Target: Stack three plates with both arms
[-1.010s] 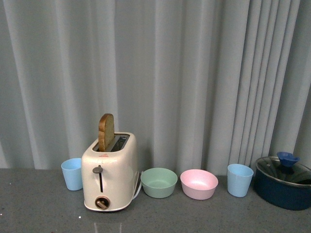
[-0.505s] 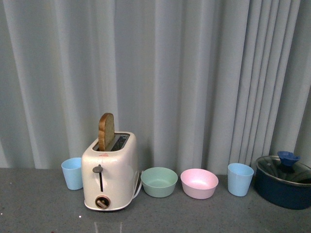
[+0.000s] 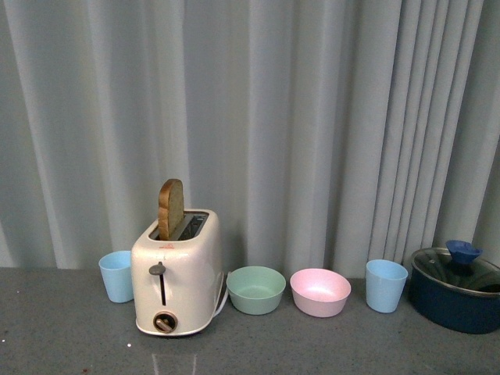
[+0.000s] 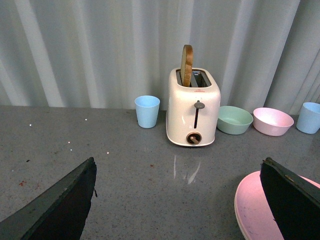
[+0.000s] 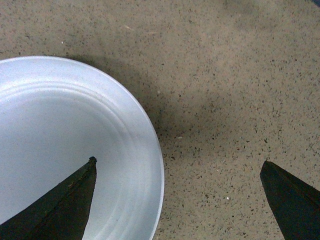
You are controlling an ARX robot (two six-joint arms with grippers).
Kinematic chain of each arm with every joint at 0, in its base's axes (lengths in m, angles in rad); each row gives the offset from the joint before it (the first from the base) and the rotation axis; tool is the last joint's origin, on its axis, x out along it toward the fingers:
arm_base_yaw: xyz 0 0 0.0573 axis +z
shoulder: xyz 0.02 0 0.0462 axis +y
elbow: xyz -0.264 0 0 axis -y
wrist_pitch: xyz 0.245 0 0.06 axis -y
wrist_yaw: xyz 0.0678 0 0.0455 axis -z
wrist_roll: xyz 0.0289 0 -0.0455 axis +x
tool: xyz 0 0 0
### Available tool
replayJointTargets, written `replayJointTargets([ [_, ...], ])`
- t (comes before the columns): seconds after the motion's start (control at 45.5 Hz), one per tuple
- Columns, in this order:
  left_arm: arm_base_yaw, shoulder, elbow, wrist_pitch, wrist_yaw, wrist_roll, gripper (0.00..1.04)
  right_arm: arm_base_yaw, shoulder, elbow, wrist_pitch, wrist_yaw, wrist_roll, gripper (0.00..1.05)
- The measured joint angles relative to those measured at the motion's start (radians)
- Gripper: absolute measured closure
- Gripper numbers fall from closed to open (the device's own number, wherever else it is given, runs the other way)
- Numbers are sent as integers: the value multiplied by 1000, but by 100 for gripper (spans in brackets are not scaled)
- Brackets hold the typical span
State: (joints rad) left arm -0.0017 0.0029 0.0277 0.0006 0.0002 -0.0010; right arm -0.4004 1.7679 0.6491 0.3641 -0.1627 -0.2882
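In the left wrist view my left gripper (image 4: pixel 177 167) is open, its two dark fingers wide apart above the grey counter. The edge of the pink plate (image 4: pixel 252 210) lies on the counter beside one finger. In the right wrist view my right gripper (image 5: pixel 177 167) is open and looks straight down. One finger hangs over the light blue plate (image 5: pixel 60 145), the other over bare speckled counter. The plate's rim lies between the fingers. The cream-beige plate is out of view. Neither arm nor any plate shows in the front view.
At the back of the counter stand a light blue cup (image 3: pixel 116 276), a cream toaster (image 3: pixel 175 270) with a slice of bread (image 3: pixel 169 209), a green bowl (image 3: pixel 255 290), a pink bowl (image 3: pixel 319 293), another blue cup (image 3: pixel 386 286) and a dark blue lidded pot (image 3: pixel 457 289). A grey curtain hangs behind.
The front view has shifted slightly: the objects sit a little higher in frame than a second ago. Nothing on the counter has moved.
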Motion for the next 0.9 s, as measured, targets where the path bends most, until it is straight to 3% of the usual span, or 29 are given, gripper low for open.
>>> replayJointTargets([
  [0.901, 0, 0, 0, 0, 0, 0, 7, -33, 190, -6, 84, -65, 56, 7],
])
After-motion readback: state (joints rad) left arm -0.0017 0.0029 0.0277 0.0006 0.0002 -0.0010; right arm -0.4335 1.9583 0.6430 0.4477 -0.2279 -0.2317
